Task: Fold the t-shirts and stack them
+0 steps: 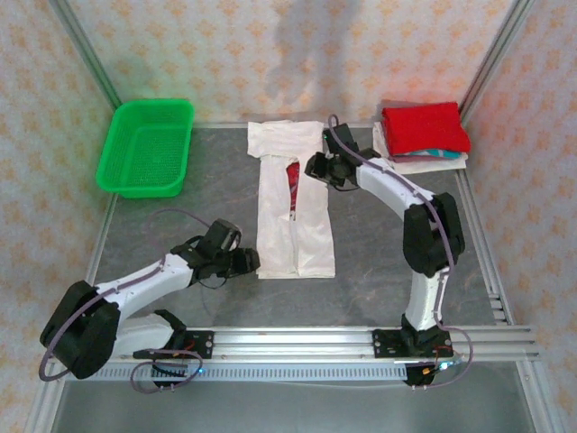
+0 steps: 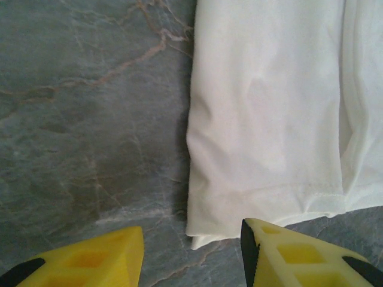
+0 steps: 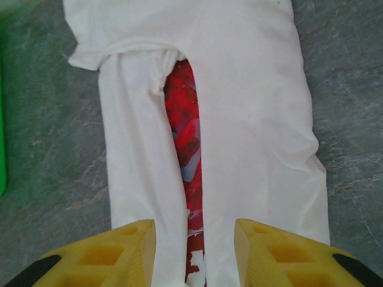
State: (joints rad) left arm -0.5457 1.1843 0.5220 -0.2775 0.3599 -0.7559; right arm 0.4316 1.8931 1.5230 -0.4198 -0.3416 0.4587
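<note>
A cream-white t-shirt (image 1: 311, 212) lies lengthwise mid-table, both sides folded inward. A slit between the folds shows its red graphic (image 1: 291, 185). My left gripper (image 1: 251, 262) is low at the shirt's near left corner and open. In the left wrist view that hem corner (image 2: 206, 230) sits between the yellow fingers (image 2: 287, 257) of the left gripper (image 2: 191, 254). My right gripper (image 1: 315, 170) hovers open over the shirt's upper right part. The right wrist view has the right gripper (image 3: 194, 251) straddling the red graphic (image 3: 184, 134). A folded red tee (image 1: 425, 126) tops white and teal-edged ones (image 1: 424, 161) at the back right.
A green mesh basket (image 1: 146, 147) stands at the back left. Bare grey marble table (image 1: 180, 225) lies between the basket and the shirt, and more to the right of the shirt. Metal frame posts rise at the back corners.
</note>
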